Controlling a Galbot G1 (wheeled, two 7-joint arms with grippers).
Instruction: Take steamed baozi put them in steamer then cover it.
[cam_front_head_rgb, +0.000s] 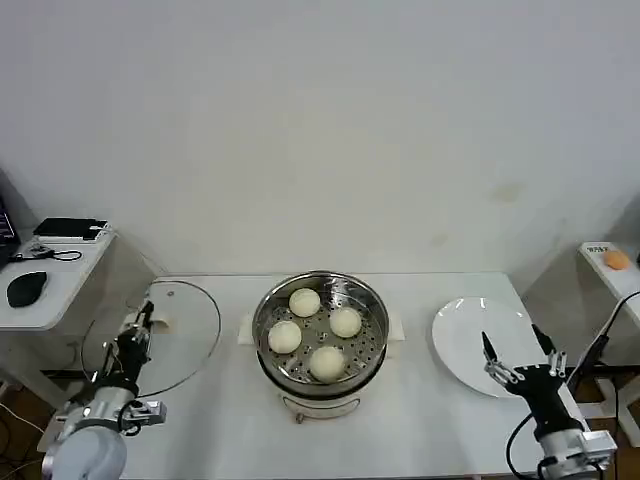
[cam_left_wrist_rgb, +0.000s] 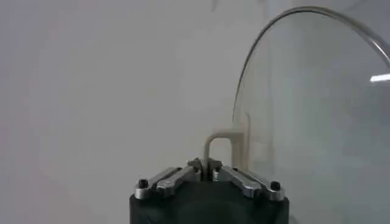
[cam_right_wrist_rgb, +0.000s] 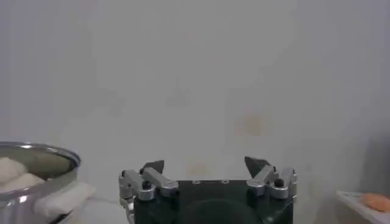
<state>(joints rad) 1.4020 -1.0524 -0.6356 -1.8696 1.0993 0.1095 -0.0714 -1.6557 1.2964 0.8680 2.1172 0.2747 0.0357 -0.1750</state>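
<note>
The steamer (cam_front_head_rgb: 266, 345) stands mid-table, its perforated tray holding several cream-white baozi (cam_front_head_rgb: 305, 301). Left of it, the cover (cam_front_head_rgb: 190, 345), a clear glass lid, hangs tilted over the table's left end. My left gripper (cam_front_head_rgb: 143, 320) is shut on its cream-white bar handle (cam_left_wrist_rgb: 218, 143); in the left wrist view the left gripper (cam_left_wrist_rgb: 205, 165) pinches that bar, with the cover's glass (cam_left_wrist_rgb: 317, 109) beside it. To the right of the steamer my right gripper (cam_front_head_rgb: 518, 345) stands open and empty over the white plate. In the right wrist view the right gripper (cam_right_wrist_rgb: 205, 163) holds nothing, with the steamer (cam_right_wrist_rgb: 36, 159) off to one side.
A bare white plate (cam_front_head_rgb: 460, 325) lies right of the steamer. A side desk (cam_front_head_rgb: 45, 290) with a mouse and dark devices stands at far left. An orange object (cam_front_head_rgb: 617, 260) rests on a shelf at far right. The wall runs close behind the table.
</note>
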